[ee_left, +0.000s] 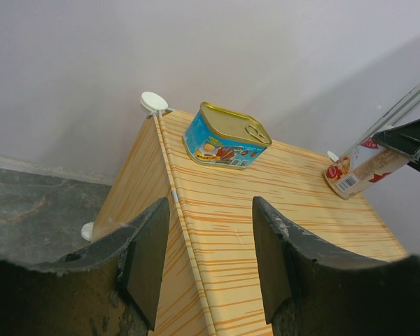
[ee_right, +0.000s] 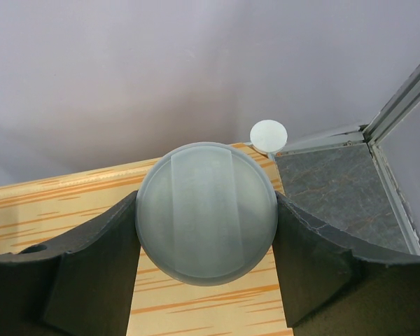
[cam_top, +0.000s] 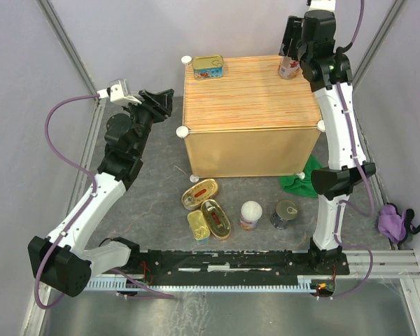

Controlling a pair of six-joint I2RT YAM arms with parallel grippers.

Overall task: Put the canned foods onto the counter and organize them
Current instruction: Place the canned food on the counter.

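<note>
I have the right gripper [ee_right: 206, 234] clenched on a white-lidded cylindrical tin [ee_right: 206, 210], with its dark fingers [ee_right: 98, 259] pressed against both sides of the lid. The tin is over the far right corner of the large light-wood counter with the striped plank top [cam_top: 252, 105], close to a white round knob [ee_right: 269, 134]. I cannot tell whether its base touches the planks. From the left wrist camera it looks tilted.

A rectangular gold-lidded tin with a blue label [ee_left: 226, 136] stands flat on the counter's far left corner, well apart from the held tin.

My left gripper [ee_left: 206, 262] is released and holds nothing. Its fingers are spread, and it hovers off the counter's left side, facing the top.

On the grey floor [cam_top: 154, 189] in front of the counter lie an oval gold tin [cam_top: 199, 194] and a second oval gold tin [cam_top: 215, 218], with a small rectangular gold tin [cam_top: 198, 225] just beside the second. Right of these stand another white-lidded cylinder [cam_top: 251, 215] and a dark cylinder with a ring-pull lid [cam_top: 285, 214]. A green cloth [cam_top: 301, 180] is bunched at the foot of the counter's near right corner.
</note>
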